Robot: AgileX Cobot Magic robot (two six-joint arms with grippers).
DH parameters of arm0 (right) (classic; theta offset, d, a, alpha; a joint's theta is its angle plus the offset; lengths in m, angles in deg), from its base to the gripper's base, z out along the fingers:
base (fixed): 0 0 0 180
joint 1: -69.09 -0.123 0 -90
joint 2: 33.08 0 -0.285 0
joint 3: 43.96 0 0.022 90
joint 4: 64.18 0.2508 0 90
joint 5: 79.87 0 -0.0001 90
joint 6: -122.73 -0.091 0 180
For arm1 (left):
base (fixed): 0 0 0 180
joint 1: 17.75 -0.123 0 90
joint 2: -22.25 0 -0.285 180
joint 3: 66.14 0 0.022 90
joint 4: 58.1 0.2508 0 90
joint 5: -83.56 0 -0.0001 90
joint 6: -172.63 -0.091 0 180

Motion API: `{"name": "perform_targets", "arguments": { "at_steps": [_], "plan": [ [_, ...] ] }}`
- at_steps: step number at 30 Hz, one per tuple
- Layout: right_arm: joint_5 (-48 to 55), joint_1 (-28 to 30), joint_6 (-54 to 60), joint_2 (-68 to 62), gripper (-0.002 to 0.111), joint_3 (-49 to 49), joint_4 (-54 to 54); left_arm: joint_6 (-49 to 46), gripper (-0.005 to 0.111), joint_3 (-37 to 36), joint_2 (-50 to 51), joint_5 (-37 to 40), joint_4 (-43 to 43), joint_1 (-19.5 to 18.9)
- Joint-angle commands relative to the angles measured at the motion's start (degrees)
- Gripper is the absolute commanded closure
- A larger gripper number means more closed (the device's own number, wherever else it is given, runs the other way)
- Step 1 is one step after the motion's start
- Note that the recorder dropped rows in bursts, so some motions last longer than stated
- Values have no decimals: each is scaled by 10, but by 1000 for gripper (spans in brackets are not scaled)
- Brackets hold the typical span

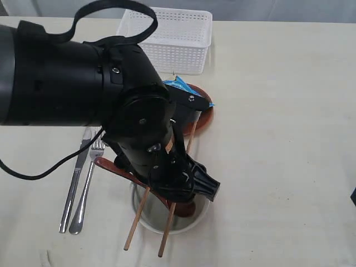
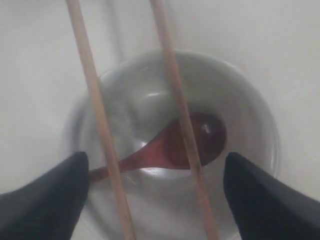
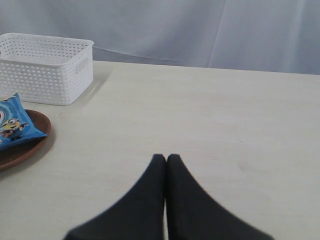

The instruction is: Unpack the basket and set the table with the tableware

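The left claw (image 2: 156, 161), spread wide, is poised over the bowl (image 2: 240, 100) at 6 o'clock from the basket (image 1: 178, 39); the right claw (image 3: 166, 160) is pressed closed. The chopsticks (image 2: 95, 100) balanced across it could be knocked off if brushed.

Behind my table (image 1: 278, 111) hangs a pale grey-white curtain (image 3: 200, 30), falling in soft vertical folds down to the far edge. The tabletop is cream, with a faint grain and small specks. The light over it is soft and even, and shadows are weak.
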Motion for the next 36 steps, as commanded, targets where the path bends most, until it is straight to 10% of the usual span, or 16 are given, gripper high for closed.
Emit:
{"name": "perform_targets", "arguments": {
  "at_steps": [1, 36],
  "plan": [
    [-1, 1, 1, 2, 109, -2, 0, -1, 36, -12, -1, -32, -24, 3],
    [-1, 1, 1, 2, 109, -2, 0, 25, 36, -18, 2, -47, 10, 3]
  ]
}}
